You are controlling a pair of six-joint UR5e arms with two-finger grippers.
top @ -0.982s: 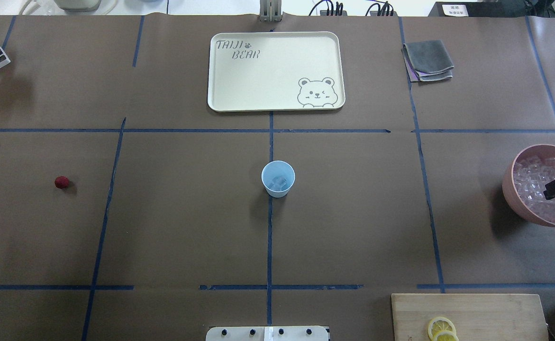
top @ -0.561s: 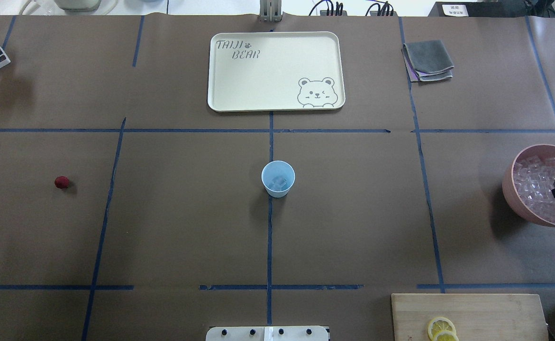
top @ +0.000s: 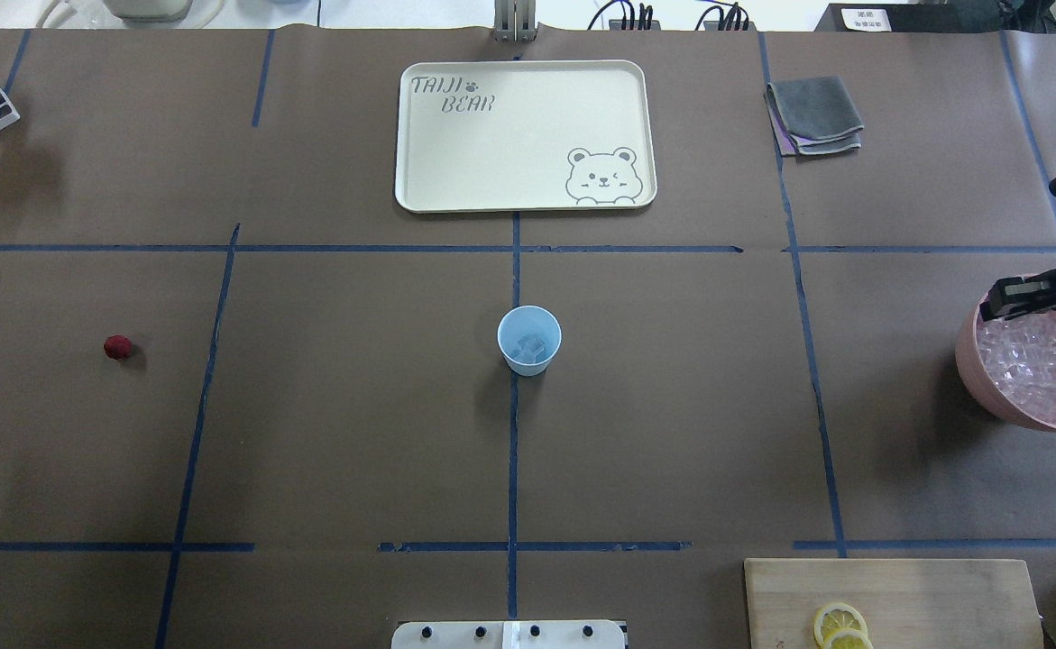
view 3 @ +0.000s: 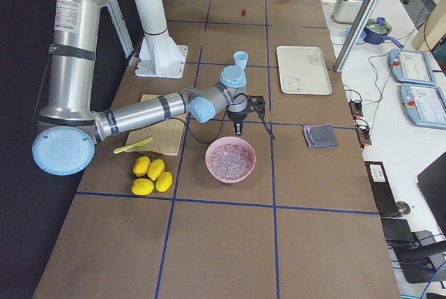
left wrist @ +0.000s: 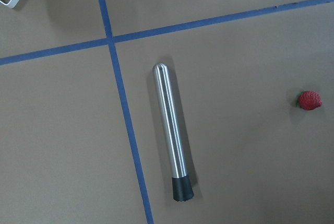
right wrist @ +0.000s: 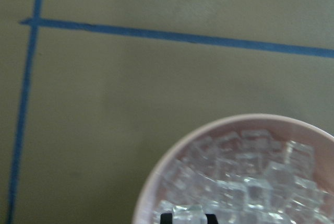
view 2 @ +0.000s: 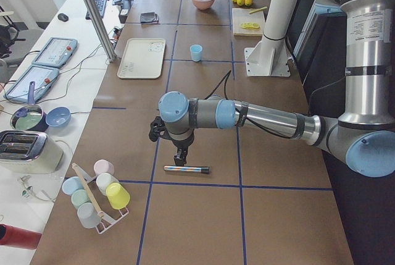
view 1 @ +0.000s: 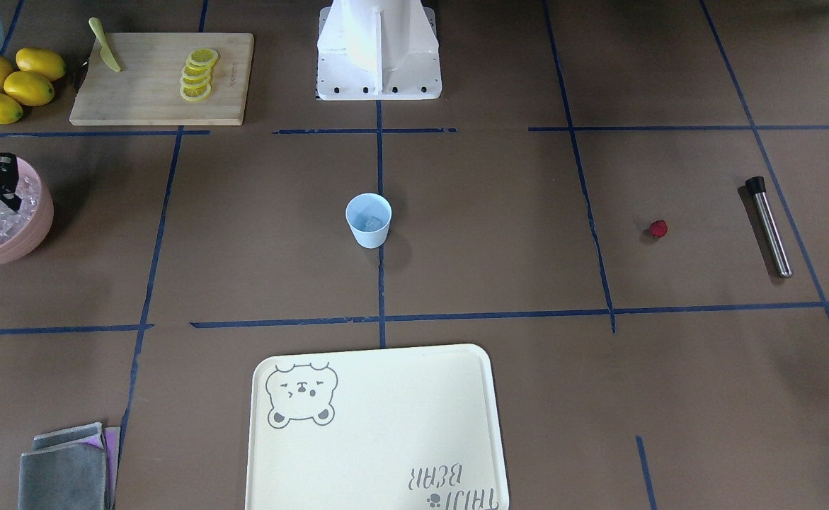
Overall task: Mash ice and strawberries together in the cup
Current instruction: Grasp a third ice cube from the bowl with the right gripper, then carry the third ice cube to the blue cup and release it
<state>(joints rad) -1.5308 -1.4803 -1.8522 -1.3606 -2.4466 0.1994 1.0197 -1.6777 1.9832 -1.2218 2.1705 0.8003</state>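
One ice cube (right wrist: pixel 189 215) was pinched between right gripper (top: pixel 995 301) fingers over pink bowl (top: pixel 968 362); left gripper (view 2: pixel 179 155) finger spacing: cannot tell.

The overhead camera sits behind the robot and looks forward and down on the counter (top: pixel 672 433). The front-facing one looks steeply down from the opposite side, so the cream tray (top: pixel 509 135) is far in one and near in the other. Both centre the blue cup (top: pixel 528 365). The side cameras look along the counter from opposite ends. The left wrist camera looks straight down, close, on a steel muddler (left wrist: pixel 171 125). The right wrist camera hangs close over the pink bowl (right wrist: pixel 176 154) of ice (right wrist: pixel 250 182), which the right-end view shares.
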